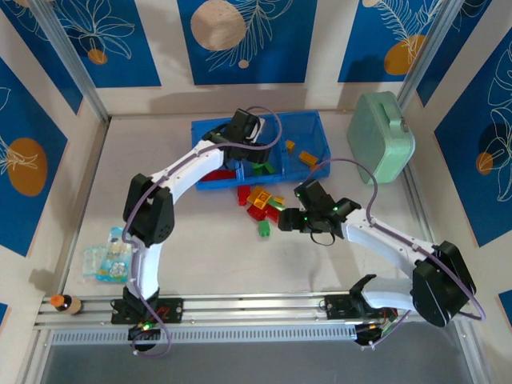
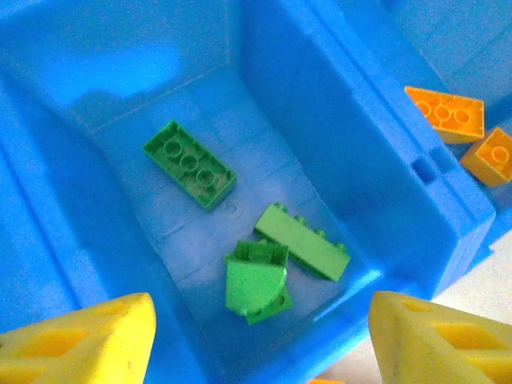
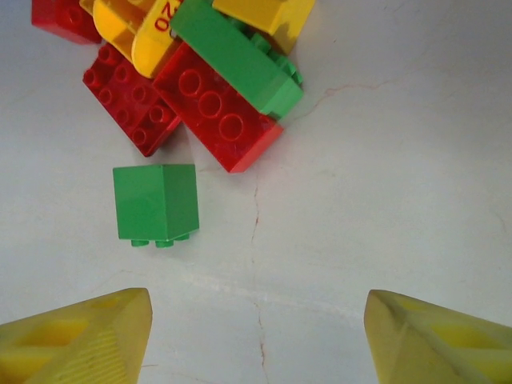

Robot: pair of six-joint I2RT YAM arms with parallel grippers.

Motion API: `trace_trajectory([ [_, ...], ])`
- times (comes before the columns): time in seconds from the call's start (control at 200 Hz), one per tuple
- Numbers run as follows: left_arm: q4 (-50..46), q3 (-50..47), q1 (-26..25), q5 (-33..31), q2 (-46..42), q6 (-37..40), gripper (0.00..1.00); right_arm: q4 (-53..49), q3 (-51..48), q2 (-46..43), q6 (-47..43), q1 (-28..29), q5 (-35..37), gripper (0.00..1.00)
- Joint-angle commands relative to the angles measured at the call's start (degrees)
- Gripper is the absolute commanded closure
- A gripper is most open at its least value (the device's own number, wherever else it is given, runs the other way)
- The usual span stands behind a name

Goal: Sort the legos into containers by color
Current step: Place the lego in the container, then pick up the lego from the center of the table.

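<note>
1. The two yellow wedge-shaped fingertips [image 2: 88, 340] of the left gripper [image 2: 260, 336] are hanging spread wide over one compartment of the tray [image 2: 336, 144], pinching nothing and touching nothing.
2. Three green bricks are lying on that compartment's floor: an upside-down one flat at the far left [image 2: 190, 164], one on its side [image 2: 302, 242], and one with a curved face [image 2: 256, 282] touching it.
3. Two orange bricks [image 2: 446, 114] [image 2: 492, 156] are sitting in the next compartment to the right, beyond the dividing wall.
4. The tray is showing as smooth, opaque blue plastic with low sloping walls.
5. The right gripper [image 3: 256, 336] is hovering over the table [image 3: 400, 200] with its yellow fingers equally wide apart and nothing between them.
6. A single green cube [image 3: 156, 202] is standing alone on the table, studs facing the gripper, just near of the pile.
7. In the pile, three red bricks [image 3: 218, 108] [image 3: 128, 96] [image 3: 64, 16] are lying under a long green brick [image 3: 236, 56] and two yellow pieces [image 3: 132, 32] [image 3: 264, 12].
8. From above, the pile [image 1: 260, 200] is resting just near of the tray's front wall, and a rounded mint green case [image 1: 382, 136] is standing to the right.
</note>
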Motion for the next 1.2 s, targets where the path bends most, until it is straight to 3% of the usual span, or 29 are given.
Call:
trace_trajectory([
  [0.0, 2.9, -5.4, -0.7, -2.1, -7.9, 1.0, 0.29, -1.5, 3.0, 2.3, 1.1, 2.6, 2.3, 0.27],
  [0.26, 11.3, -24.9, -0.8, -2.6, -22.2, -1.7, 0.29, -2.9, 9.4, 12.2, 1.7, 9.0, 5.4, 0.23],
  [0.63, 15.4, -49.2, -0.6, -5.7, -39.7, -6.6, 0.29, -5.6, 19.2, 26.9, 2.1, 11.6, 6.2, 0.26],
  [0.715, 15.8, -52.7, -0.5, -6.4, -42.1, -7.3, 0.29, -6.5, 21.5, 30.0, 2.0, 12.3, 6.4, 0.31],
  [0.87, 17.0, -57.7, -0.3, -6.2, -44.3, -9.0, 0.29, -11.0, 26.2, 33.8, 2.8, 14.0, 8.8, 0.57],
  [0.955, 17.9, -60.3, -0.3, -5.8, -45.4, -10.3, 0.29, -13.9, 28.5, 33.7, 3.3, 15.2, 11.1, 0.66],
  [1.196, 27.6, -72.0, -0.7, -0.5, -54.2, -11.9, 0.3, -18.0, 36.2, 29.6, -0.8, 14.8, 14.8, 0.66],
])
